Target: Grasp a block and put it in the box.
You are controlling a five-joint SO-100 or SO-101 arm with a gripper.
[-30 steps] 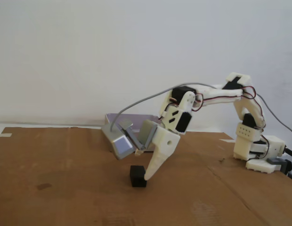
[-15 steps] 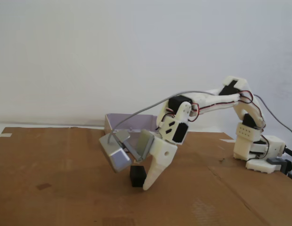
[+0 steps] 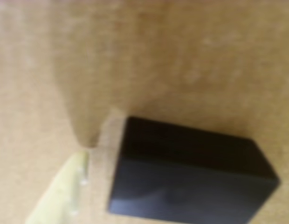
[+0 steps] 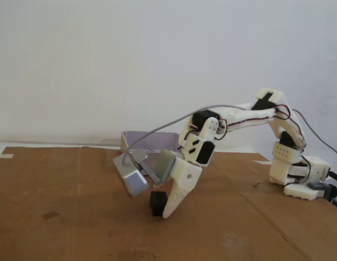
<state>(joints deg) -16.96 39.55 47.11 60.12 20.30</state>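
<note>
Black and matte, the block [image 4: 157, 203] sits on the brown cardboard [image 4: 65, 217], well in front of the lilac box [image 4: 144, 141]. Your gripper [image 4: 156, 205] straddles it with jaws parted, white finger [image 4: 176, 193] beside it, gripping nothing.

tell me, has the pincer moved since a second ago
Yes. In the fixed view the pincer has come down, toward the cardboard, beside the block.

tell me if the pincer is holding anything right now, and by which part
Nothing is held yet. The pincer stands open around the block, which sits on the cardboard.
</note>
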